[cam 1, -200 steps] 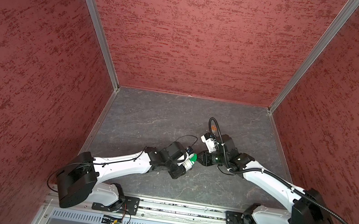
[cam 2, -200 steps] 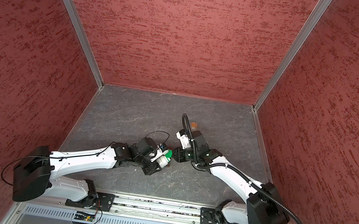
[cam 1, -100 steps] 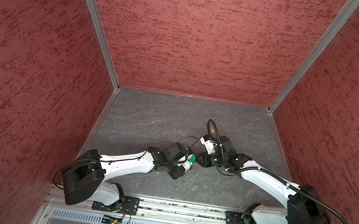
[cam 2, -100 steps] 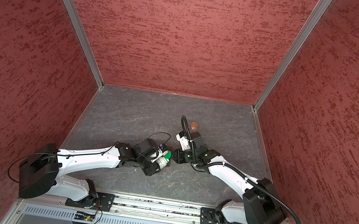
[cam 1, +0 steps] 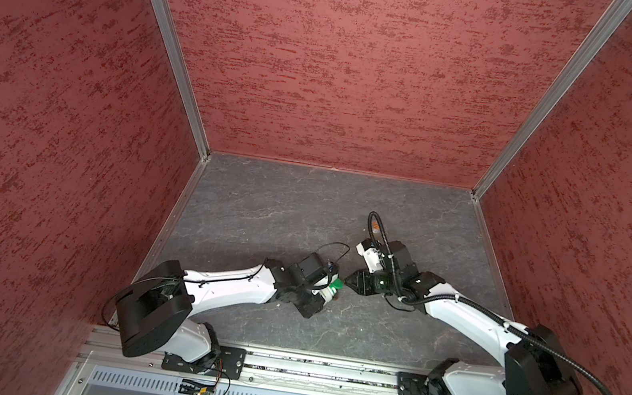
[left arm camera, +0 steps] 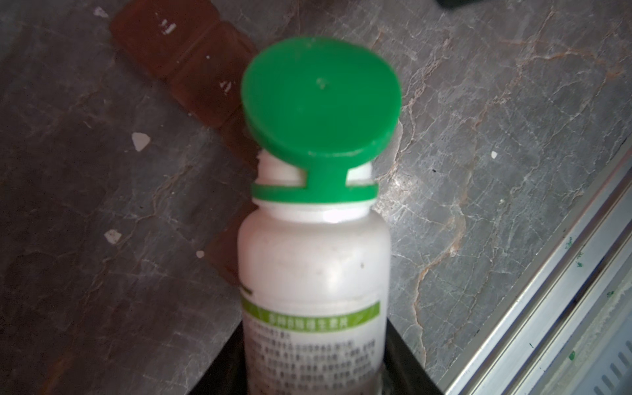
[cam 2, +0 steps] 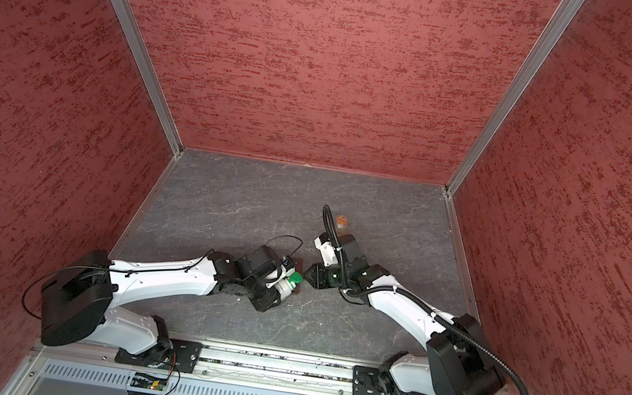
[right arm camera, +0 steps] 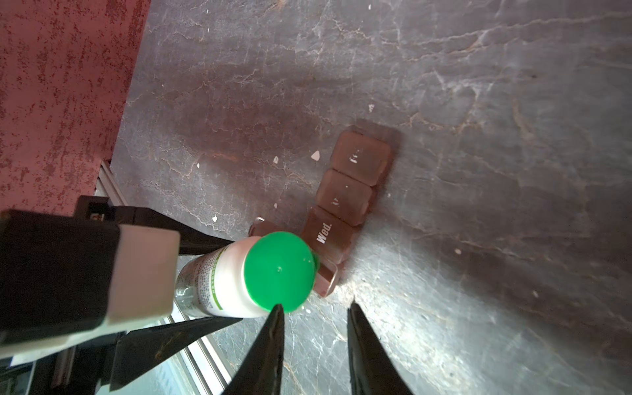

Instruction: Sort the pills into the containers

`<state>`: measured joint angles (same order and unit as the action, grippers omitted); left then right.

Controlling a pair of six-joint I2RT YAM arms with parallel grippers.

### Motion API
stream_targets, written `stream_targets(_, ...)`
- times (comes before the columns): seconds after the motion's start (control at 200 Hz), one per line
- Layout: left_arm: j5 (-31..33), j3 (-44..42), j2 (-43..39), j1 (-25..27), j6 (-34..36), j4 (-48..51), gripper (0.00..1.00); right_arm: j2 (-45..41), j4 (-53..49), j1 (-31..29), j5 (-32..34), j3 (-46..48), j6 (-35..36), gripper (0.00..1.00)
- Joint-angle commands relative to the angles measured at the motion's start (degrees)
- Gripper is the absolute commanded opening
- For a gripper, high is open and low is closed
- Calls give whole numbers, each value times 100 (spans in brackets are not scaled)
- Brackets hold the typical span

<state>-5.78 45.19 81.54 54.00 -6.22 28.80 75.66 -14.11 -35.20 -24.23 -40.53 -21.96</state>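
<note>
My left gripper (left arm camera: 314,342) is shut on a white pill bottle (left arm camera: 314,260) with a green label band, held tilted low over the table. The bottle's green flip cap (left arm camera: 319,95) hangs on a strap from a green neck ring. My right gripper (right arm camera: 315,306) stands open right beside the cap (right arm camera: 278,270), one fingertip (right arm camera: 277,309) at the cap's rim and nothing between the jaws. Under the bottle lies a brown weekly pill organizer (right arm camera: 345,201) with a lid open and others shut, one marked "Wed". Both top views show the bottle (cam 1: 330,293) (cam 2: 287,287) between the two grippers. Whole pills are out of view.
Small white chips (right arm camera: 315,155) lie on the grey table beside the organizer. A small orange jar (cam 2: 341,221) stands farther back, behind the right arm. The metal rail (left arm camera: 547,307) runs along the table's front edge, and red walls close in three sides.
My right gripper's jaws have parted a little next to the green cap. The left gripper still holds the bottle in about the same place.
</note>
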Motion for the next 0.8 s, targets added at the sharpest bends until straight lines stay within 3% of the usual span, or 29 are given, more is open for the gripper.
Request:
stream_targets(0.0, 92, 261, 2, 69, 34, 174, 0, -216, -164, 120, 249, 89, 147, 35)
stream_targets(0.521, 47, 846, 200, 41, 777, 1196, 0, -613, -198, 488, 89, 367, 288, 36)
stream_targets(0.796, -237, 1060, 328, -272, 1334, 1603, 0, -609, -122, 517, -67, 403, 271, 35)
